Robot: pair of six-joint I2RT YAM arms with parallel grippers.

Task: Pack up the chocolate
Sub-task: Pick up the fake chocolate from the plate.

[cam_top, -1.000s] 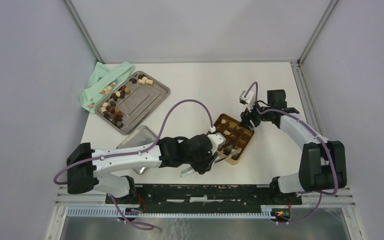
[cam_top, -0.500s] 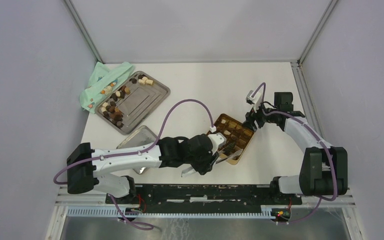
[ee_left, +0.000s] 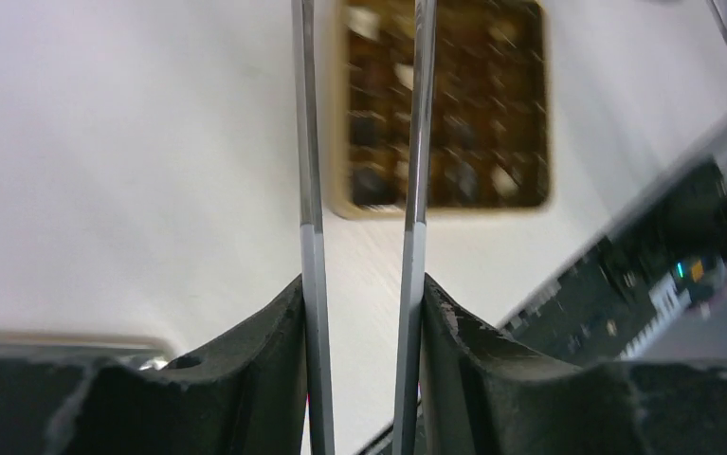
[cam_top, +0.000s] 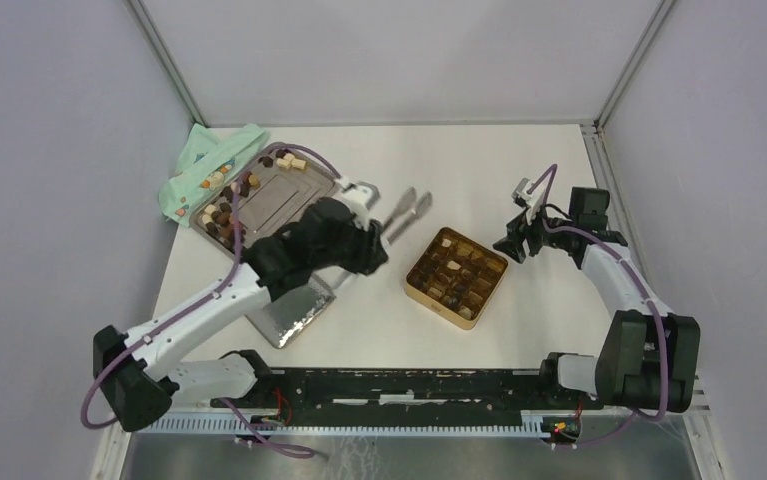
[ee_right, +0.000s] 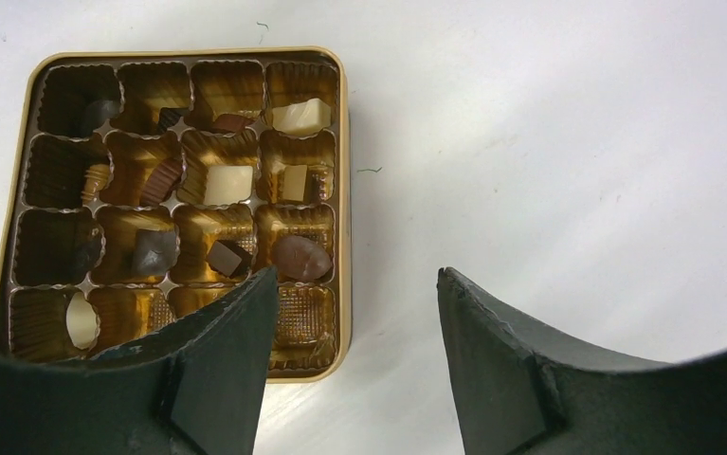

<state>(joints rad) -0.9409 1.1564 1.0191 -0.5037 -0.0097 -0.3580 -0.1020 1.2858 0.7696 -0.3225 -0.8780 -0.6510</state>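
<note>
Left gripper [ee_left: 362,296] clamps tongs [ee_left: 311,142], tips cropped; chocolate [ee_left: 503,178] in gold tin [ee_left: 492,208] blurred there. Right gripper [ee_right: 350,322] open, empty; finger [ee_right: 217,379] masks tin corner.

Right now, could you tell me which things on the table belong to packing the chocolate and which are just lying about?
Part of the job: chocolate pieces on the steel tray, gold tin, tongs in the left gripper.
Lying about: mint-green bag, second steel tray.
</note>
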